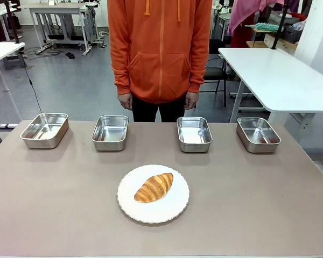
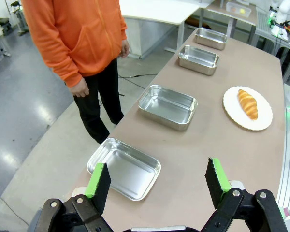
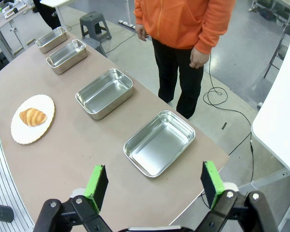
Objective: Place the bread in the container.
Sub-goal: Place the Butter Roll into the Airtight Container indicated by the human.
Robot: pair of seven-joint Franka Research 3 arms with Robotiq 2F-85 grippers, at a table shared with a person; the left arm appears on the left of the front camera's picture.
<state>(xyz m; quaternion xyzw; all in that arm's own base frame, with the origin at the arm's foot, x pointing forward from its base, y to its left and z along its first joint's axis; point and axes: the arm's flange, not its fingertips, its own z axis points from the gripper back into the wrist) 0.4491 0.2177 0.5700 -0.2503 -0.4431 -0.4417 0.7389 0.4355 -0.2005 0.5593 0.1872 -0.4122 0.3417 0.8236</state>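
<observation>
Inside plate (image 1: pixel 151 218) rim lies bread (image 1: pixel 154 187); left end effector (image 2: pixel 157 166), right end effector (image 3: pixel 153 168) gape empty.

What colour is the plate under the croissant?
White, a scallop-edged round plate; clearest in the front view.

Person (image 1: pixel 160 51) cut off at top edge; legs hidden bhd table (image 1: pixel 54 204).

- Golden-brown bread (image 1: pixel 154 187), banded with darker ridges, mid-table toward the near edge.
- Plain white plate (image 1: pixel 151 214), scalloped rim.
- Bare silver trays (image 1: pixel 110 132), mirror-bright, in a row along the table's far edge.
- Flat taupe table (image 1: pixel 54 204), unpatterned.
- Solid orange hoodie (image 1: pixel 159 48) over black trousers (image 1: pixel 151 110), beyond the far edge.
- Black left gripper (image 2: pixel 157 166) and black right gripper (image 3: pixel 153 168), with bright green pads (image 2: pixel 94 181).
</observation>
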